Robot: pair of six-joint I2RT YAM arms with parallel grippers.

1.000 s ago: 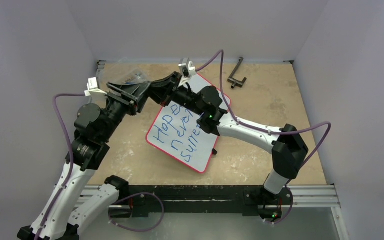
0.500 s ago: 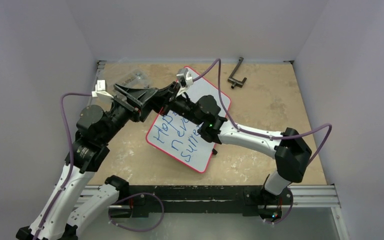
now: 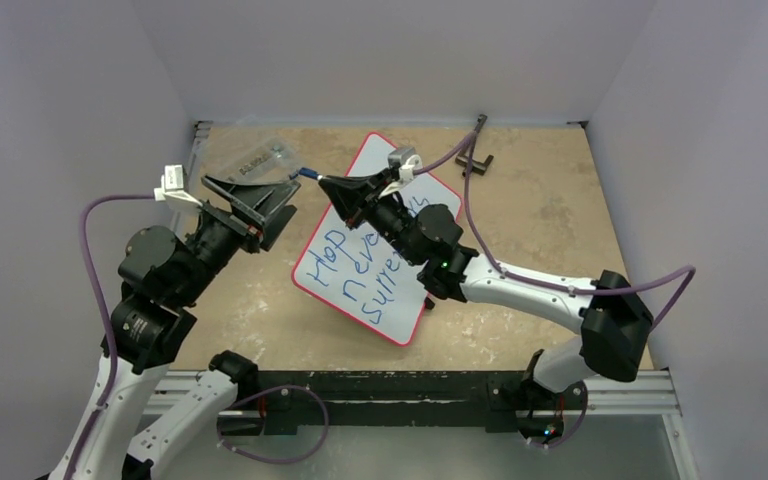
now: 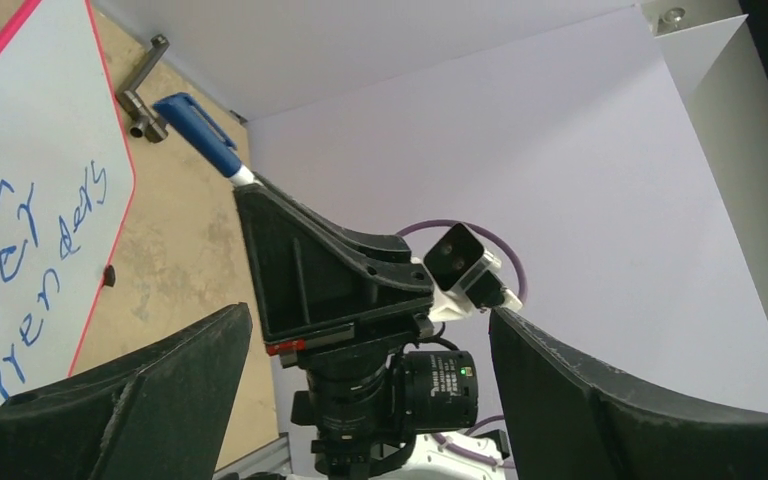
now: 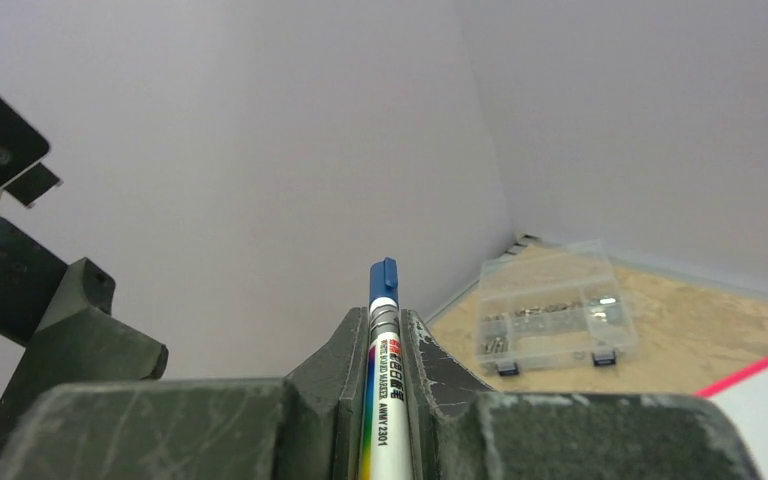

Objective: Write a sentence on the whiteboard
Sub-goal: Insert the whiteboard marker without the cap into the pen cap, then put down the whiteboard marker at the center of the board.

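Observation:
The whiteboard (image 3: 360, 290) lies tilted on the table, red-rimmed. Its blue sentence (image 3: 355, 275) runs in three slanted lines; the right arm hides the line ends. My right gripper (image 3: 338, 190) hovers over the board's upper left, shut on a white marker with a blue cap (image 3: 307, 173). In the right wrist view the marker (image 5: 382, 340) sits between the fingers (image 5: 345, 350). My left gripper (image 3: 275, 205) is open and empty, just left of the cap. The left wrist view shows the cap (image 4: 200, 132), the board (image 4: 30, 120) and lettering (image 4: 20, 260).
A clear plastic parts box (image 3: 258, 158) lies at the back left, also in the right wrist view (image 5: 550, 320). A black crank tool (image 3: 474, 150) lies at the back right of the board. Walls close in the table on three sides.
The two grippers, which met over the board's upper left edge, have parted. The left gripper drew back to the left, open. The right gripper kept the marker and moved right.

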